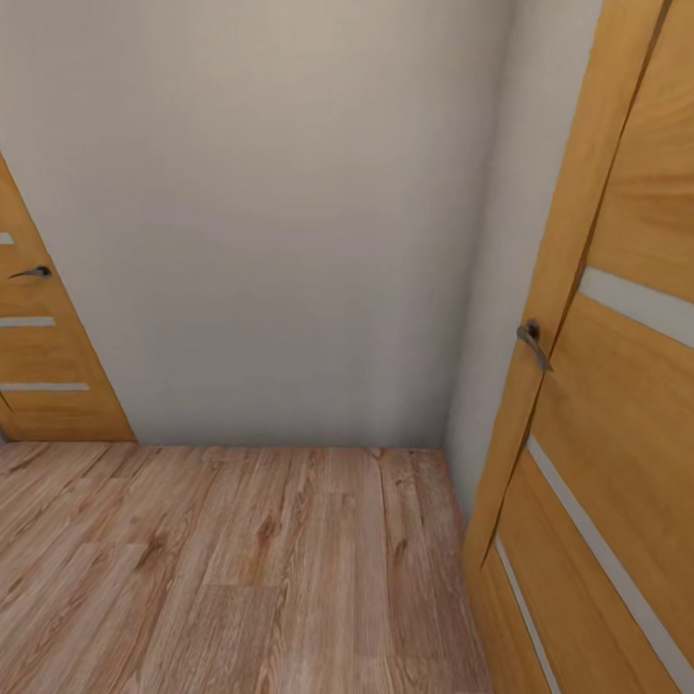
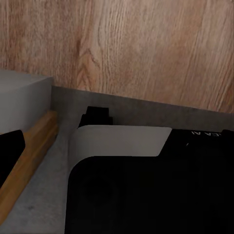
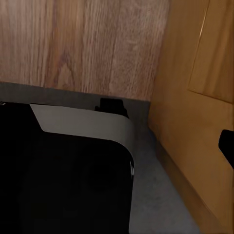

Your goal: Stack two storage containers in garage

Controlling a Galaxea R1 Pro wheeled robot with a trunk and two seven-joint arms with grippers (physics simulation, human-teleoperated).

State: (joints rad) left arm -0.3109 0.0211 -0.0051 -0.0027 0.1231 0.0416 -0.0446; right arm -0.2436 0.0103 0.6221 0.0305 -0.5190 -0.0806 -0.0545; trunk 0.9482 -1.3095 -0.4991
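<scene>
The robot faced a plain white wall (image 1: 282, 209) at the far end. An orange-brown door (image 1: 629, 397) stood open near on the right, another door (image 1: 32, 348) far left. The wood floor (image 1: 225, 581) lay below. I cannot tell how either tool was set.

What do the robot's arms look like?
Little of them shows. Each wrist view has a black tip at its edge, maybe a finger. The big robot part nearby is black with rounded corners, a pale grey band and tiny white letters.
</scene>
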